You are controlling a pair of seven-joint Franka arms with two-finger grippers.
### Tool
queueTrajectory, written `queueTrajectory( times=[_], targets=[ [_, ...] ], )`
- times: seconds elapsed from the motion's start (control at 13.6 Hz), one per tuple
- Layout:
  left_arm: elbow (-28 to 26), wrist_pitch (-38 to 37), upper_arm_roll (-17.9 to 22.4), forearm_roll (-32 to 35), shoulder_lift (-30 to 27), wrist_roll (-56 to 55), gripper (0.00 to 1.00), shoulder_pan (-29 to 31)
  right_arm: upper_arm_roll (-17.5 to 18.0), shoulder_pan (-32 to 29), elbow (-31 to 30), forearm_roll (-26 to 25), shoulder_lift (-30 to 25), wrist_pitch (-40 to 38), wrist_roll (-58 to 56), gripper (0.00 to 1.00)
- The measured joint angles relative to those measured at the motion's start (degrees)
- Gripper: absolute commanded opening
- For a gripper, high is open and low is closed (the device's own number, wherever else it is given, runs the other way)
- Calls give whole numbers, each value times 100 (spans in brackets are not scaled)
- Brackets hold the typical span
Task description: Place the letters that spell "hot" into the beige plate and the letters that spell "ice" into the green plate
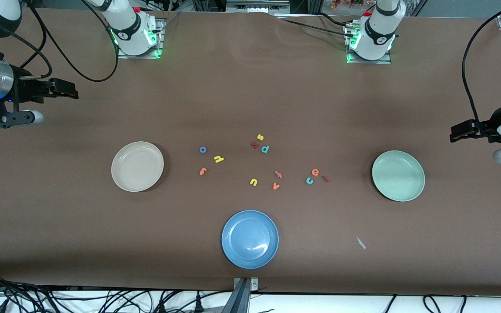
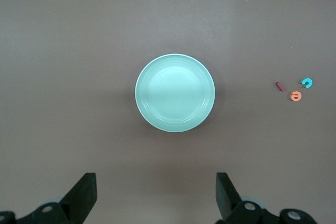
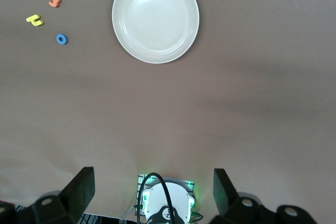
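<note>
While both the left gripper [image 2: 155, 195] and right gripper [image 3: 152, 192] hang wide open and empty, "hot" [image 1: 203, 150] sits at three o'clock of the beige plate [image 1: 122, 182], "ice" [image 1: 315, 172] at nine o'clock of the green plate [image 1: 418, 184]; nearby stray letters [image 1: 253, 182] risk a wrong pick.

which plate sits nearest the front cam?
The blue plate. It lies lowest in the front view, below the letters. The beige plate and green plate sit farther back, one toward each end of the table.

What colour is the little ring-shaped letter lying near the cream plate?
Blue. The "o" shows best in the right wrist view, beside the yellow "h".
</note>
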Motion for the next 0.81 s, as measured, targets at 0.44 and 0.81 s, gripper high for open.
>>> queueTrajectory(
  times=[0.44, 0.81],
  targets=[
    [-8, -34, 0, 0, 0, 123, 99, 26, 2, 1, 6, 5, -87, -243, 0, 100],
    [-8, -83, 0, 0, 0, 245, 99, 94, 2, 1, 7, 3, -122, 288, 0, 100]
  ],
)
